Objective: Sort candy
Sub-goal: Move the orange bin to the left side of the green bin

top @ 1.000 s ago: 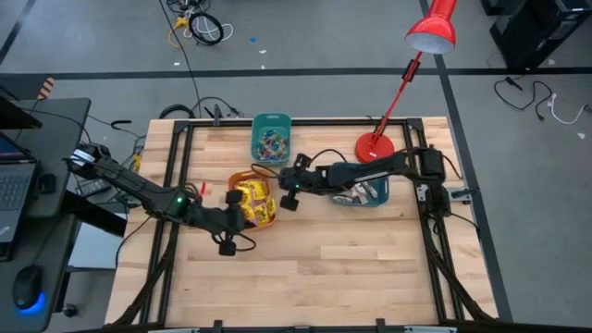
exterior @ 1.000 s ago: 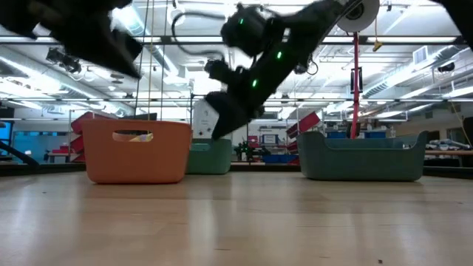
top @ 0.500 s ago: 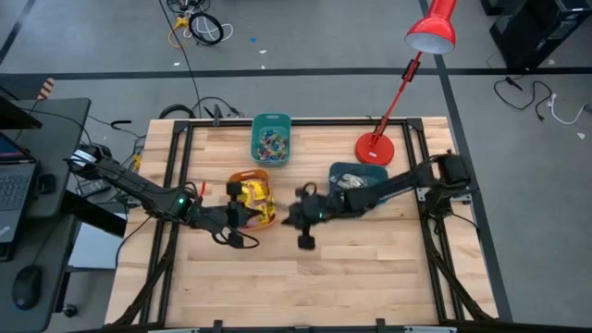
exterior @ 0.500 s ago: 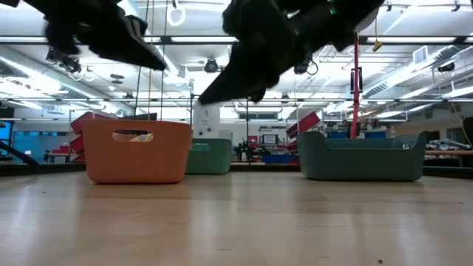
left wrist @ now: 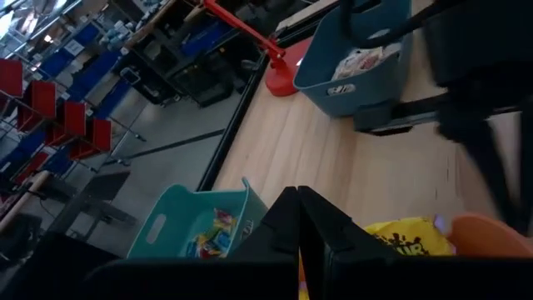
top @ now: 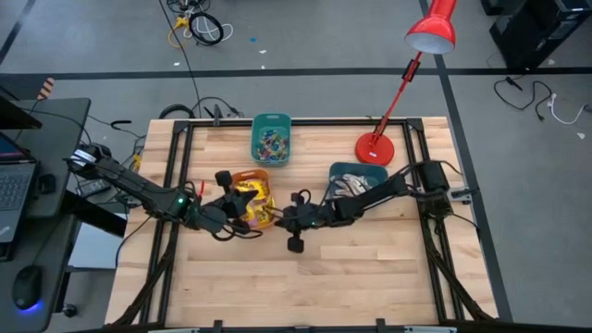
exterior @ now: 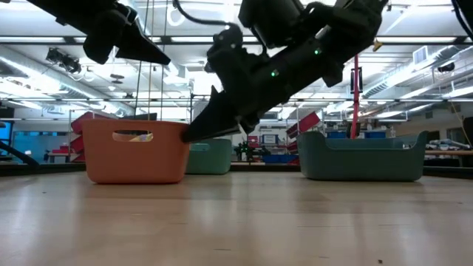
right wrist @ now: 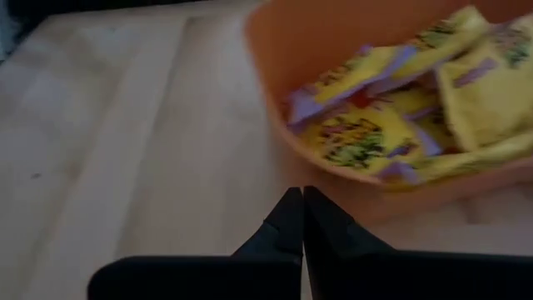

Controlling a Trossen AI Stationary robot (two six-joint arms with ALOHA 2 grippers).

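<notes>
L tool (top: 242, 205), fingers pinched together w/ nothing in them, hangs over the orange bin (top: 239, 178), w/ yellow candy packets (top: 255, 205) right under & around it; the teal bin (top: 271, 120) of small mixed-colour candy (top: 270, 141) sits beyond it, toward the bench (top: 351, 277) back edge. R tool (top: 282, 220), also closed tight & empty, is just beside the orange bin's right wall, tip aimed at it, above bare bench. Behind R tool along its arm: blue bin (top: 376, 174) w/ pale candy (top: 351, 188), red lamp (top: 375, 146) past that.
</notes>
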